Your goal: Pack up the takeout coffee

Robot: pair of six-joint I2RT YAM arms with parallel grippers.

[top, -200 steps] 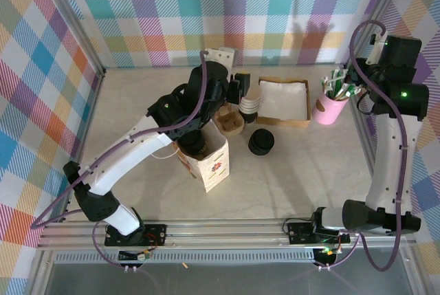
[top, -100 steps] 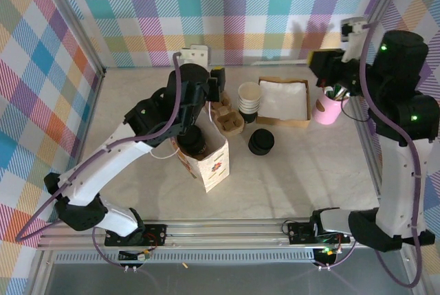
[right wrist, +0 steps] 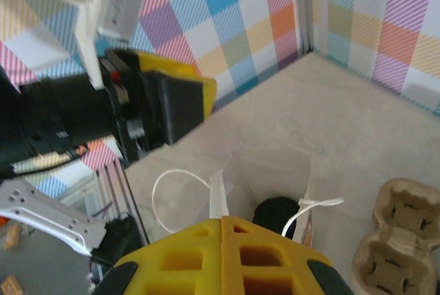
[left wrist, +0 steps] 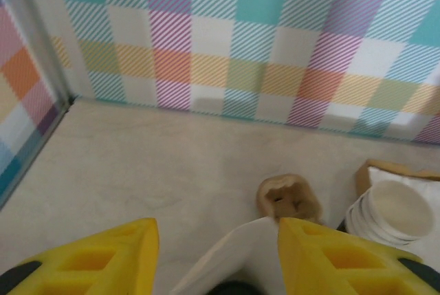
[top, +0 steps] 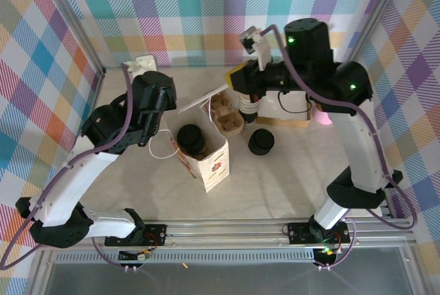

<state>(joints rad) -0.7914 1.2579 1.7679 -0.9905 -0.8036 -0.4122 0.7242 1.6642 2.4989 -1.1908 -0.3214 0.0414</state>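
The takeout coffee (top: 191,138) stands inside the open paper bag (top: 212,164), its black lid (right wrist: 278,212) facing up. My right gripper (top: 232,83) hangs above the bag's far side, shut on a thin white straw (top: 203,99) that slants down toward the bag mouth. In the right wrist view the straw's end (right wrist: 218,199) sticks out from the closed yellow fingers of that gripper (right wrist: 221,226). My left gripper (top: 157,106) is to the left of the bag, open and holding nothing (left wrist: 216,254). The straw (left wrist: 234,257) lies beyond its fingers.
A brown cup carrier (top: 227,116) lies behind the bag, with a stack of white-rimmed cups (top: 249,106) beside it. Loose black lids (top: 261,141) sit right of the bag. A cardboard box (top: 295,122) and a pink cup (top: 322,115) are at the back right.
The left arm drew back to the left, away from the bag, and its jaws narrowed slightly. The right arm swung from the back right corner over to the bag, carrying the straw.
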